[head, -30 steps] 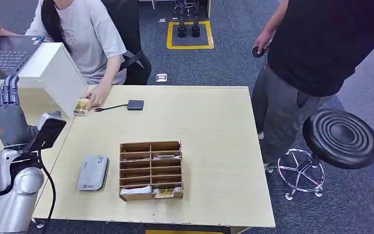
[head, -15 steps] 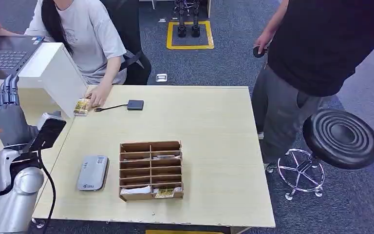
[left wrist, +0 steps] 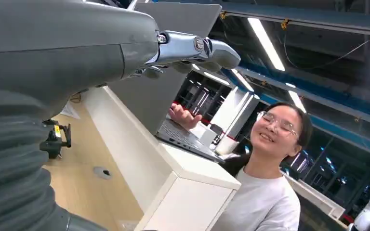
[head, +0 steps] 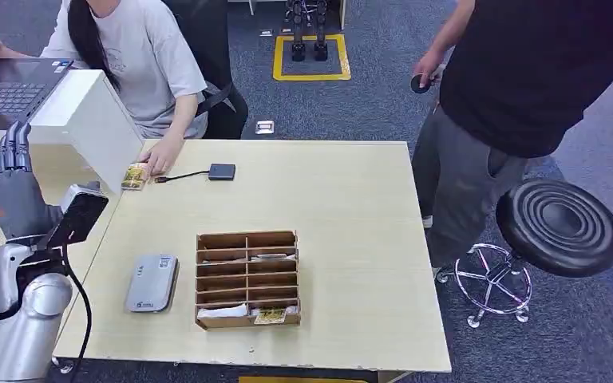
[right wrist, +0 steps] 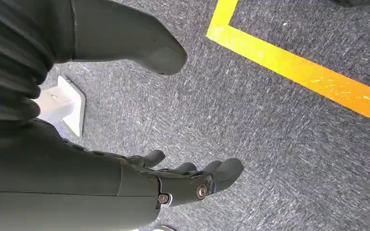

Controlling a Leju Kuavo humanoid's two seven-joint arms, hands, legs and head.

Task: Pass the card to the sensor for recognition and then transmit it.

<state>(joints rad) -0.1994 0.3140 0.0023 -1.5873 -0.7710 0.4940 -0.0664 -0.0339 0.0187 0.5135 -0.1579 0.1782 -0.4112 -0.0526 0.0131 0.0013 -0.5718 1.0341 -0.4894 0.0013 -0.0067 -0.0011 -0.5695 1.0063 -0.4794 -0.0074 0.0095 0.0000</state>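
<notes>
Card (head: 134, 175): small, gold-patterned, lying flat near the far left corner of the pale wooden table (head: 343, 239), just beside the white box (head: 88, 120) and under the fingertips of a seated person's hand (head: 158, 162). Its printing is too small to read.

Sensor (head: 152, 283): grey, rounded reader lying flat near the table's front left, just beside the wooden organiser (head: 247, 279), whose slots hold a few more cards; their faces cannot be made out. A small black device (head: 222, 171) with a cable lies near the card.

Left hand (head: 16, 187): raised upright at the table's left edge, fingers extended and apart, holding nothing. In the left wrist view the hand (left wrist: 125, 48) shows against the ceiling lights, above the white box (left wrist: 188, 192) and an open laptop (left wrist: 183, 137).

Right hand (right wrist: 173, 185): hanging over grey carpet (right wrist: 270, 134) beside a strip of yellow floor tape (right wrist: 294, 67), fingers loosely extended and apart, holding nothing.

Room: blue-grey carpet, a black round stool (head: 559, 227) on a chrome base to the right of the table, and a standing person in black (head: 519, 80), cut off at the top edge, holding a small dark object that cannot be identified. The seated person (head: 140, 56) is likewise cut off at the top edge.
</notes>
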